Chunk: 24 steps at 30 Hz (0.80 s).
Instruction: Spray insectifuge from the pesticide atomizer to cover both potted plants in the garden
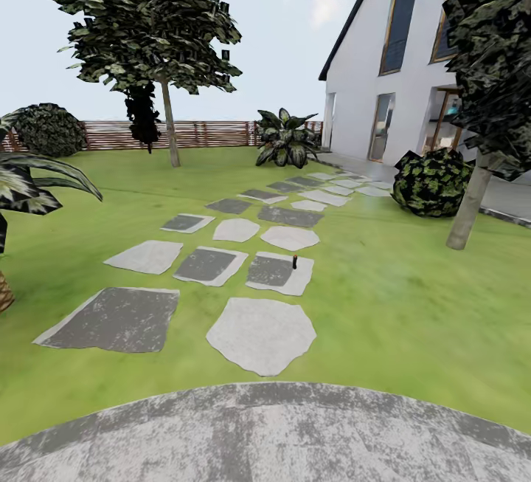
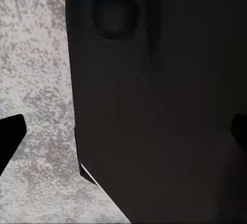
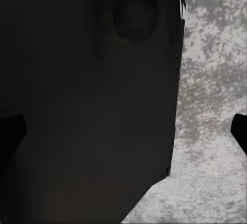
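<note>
In the head view the garden lawn (image 1: pixel 383 305) lies ahead, crossed by stepping stones. A tiny dark upright thing stands on one pale stone (image 1: pixel 280 274), a few stones out; it looks like the pesticide atomizer (image 1: pixel 294 261), too small for detail. The potted plants are out of view. In the left wrist view my left gripper (image 2: pixel 123 136) hangs open, its dark fingertips (image 2: pixel 10 139) at the picture's edges, over speckled grey paving. My right gripper (image 3: pixel 123 131) is open likewise above the same paving. A dark part of my own body (image 2: pixel 154 105) fills the space between the fingers in both wrist views.
The round grey patio (image 1: pixel 265 438) lies under me. A palm (image 1: pixel 22 179) stands close on the left, and a thin trunk (image 1: pixel 468 209) and round dark bush (image 1: pixel 431 183) on the right. Far off are a tree (image 1: pixel 171 135), a dark leafy plant (image 1: pixel 286 139), the slatted fence (image 1: pixel 199 133) and the white house (image 1: pixel 391 83).
</note>
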{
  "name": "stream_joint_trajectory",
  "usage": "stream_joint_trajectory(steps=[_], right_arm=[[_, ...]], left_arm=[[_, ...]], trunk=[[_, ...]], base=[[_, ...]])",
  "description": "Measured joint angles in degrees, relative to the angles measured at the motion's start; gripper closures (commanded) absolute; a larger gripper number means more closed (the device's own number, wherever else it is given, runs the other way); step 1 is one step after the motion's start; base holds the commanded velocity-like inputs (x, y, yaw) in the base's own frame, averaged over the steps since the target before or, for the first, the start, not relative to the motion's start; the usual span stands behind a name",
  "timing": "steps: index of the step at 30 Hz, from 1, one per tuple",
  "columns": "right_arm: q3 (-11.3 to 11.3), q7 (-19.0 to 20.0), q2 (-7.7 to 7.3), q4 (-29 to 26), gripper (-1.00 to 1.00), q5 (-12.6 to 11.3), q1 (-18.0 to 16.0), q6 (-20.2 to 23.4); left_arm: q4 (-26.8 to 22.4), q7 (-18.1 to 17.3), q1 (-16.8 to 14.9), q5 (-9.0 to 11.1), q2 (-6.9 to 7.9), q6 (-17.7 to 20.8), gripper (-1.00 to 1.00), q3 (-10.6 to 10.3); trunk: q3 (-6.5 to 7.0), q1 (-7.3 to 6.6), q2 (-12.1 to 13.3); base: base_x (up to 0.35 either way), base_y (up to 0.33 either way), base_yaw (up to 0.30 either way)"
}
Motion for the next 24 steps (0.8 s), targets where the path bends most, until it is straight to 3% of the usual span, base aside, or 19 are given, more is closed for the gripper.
stream_joint_trajectory(steps=[24], right_arm=[[0.16,-0.08,-0.05,-0.18,-1.00,0.22,0.17,0.00]], left_arm=[[-4.71,-0.08,0.66,-0.18,0.03,-6.12,-1.00,0.09]], trunk=[[0.00,0.00,0.00]], base=[[0.000,0.000,0.000]])
